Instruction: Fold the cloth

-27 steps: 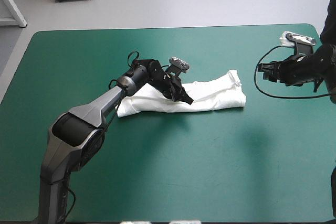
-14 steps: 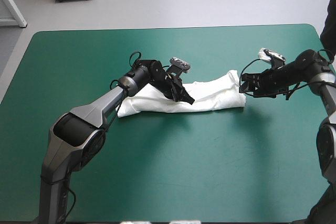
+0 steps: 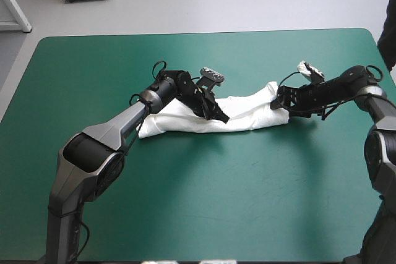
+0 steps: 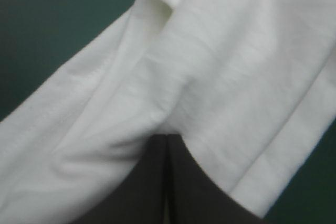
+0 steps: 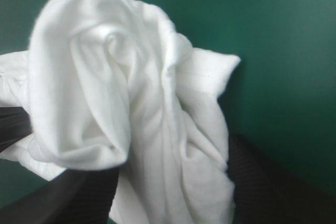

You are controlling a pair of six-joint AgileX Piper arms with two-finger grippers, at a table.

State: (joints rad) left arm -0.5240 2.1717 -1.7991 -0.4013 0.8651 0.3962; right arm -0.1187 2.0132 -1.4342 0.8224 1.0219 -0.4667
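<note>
Teal-green table (image 3: pixel 247 202): folded T-shirt (image 3: pixel 247 112); left gripper (image 3: pixel 221 117) pressed together atop it, right gripper (image 3: pixel 279 98) spread around end

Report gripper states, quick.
Left gripper: shut, tip against the T-shirt.
Right gripper: open, straddling the T-shirt's end.

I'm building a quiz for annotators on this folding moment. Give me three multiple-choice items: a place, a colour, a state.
1. Where is the right gripper?
A) at the T-shirt's end nearer the table's right edge
B) over bare cover by the near edge
C) at the T-shirt's other end

2. The T-shirt's colour?
A) red
B) white
C) grey

3. The left gripper is?
A) wide open
B) out of view
C) shut

Key: 1A, its open fingers flank that bunched end; 2B, white in every view; 3C, its fingers meet in one pointed arch on the cloth.
</note>
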